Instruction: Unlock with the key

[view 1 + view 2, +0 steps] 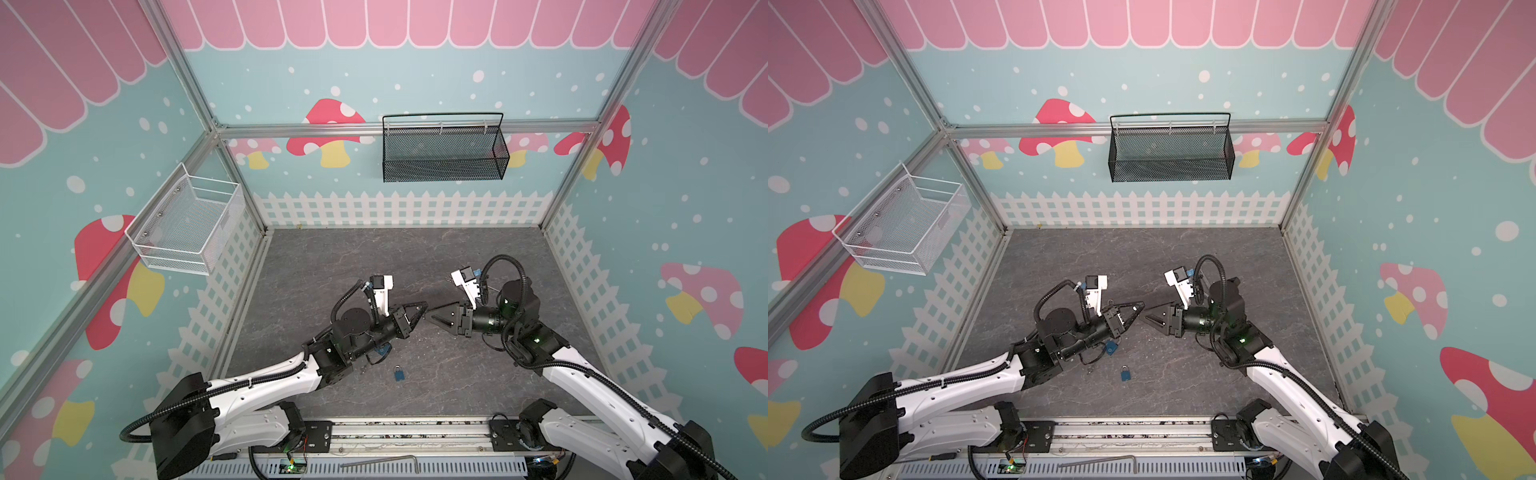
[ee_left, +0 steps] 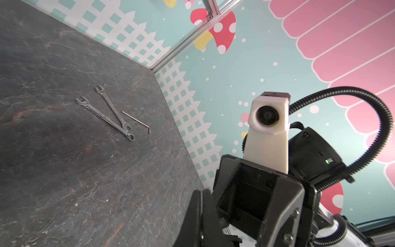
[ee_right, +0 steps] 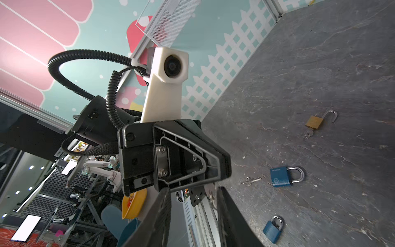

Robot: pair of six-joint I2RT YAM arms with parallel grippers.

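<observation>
In both top views my left gripper [image 1: 424,306] [image 1: 1140,306] and right gripper [image 1: 428,318] [image 1: 1147,318] meet tip to tip above the table's middle. The left gripper [image 2: 203,192] is shut, with a glint of metal between its pads. The silver key [image 3: 211,195] hangs at its tip. The right gripper [image 3: 193,190] stands open around that key, which lies close to one finger [image 3: 228,216]. On the table lie a shut blue padlock [image 3: 280,176] [image 1: 382,351], a loose key [image 3: 250,180] beside it, and a second blue padlock [image 3: 272,229] [image 1: 399,374] [image 1: 1125,374].
A brass padlock [image 3: 313,123] lies with its shackle open and a key in it. Two wrenches [image 2: 102,113] and a hex key [image 2: 136,122] lie on the table towards the right wall. A white basket [image 1: 187,224] and a black basket [image 1: 442,153] hang on the walls.
</observation>
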